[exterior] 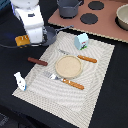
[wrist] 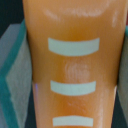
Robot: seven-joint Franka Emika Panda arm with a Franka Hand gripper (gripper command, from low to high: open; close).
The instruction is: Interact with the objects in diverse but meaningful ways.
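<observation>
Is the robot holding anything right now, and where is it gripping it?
Apparently the yellow scored bread loaf, which fills the wrist view beneath the gripper. The fingers are not visible, so the exact place of the hold cannot be told.

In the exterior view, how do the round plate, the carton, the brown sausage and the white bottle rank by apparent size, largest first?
1. Round plate
2. Carton
3. Brown sausage and white bottle: they look alike, so I leave them unranked.
</observation>
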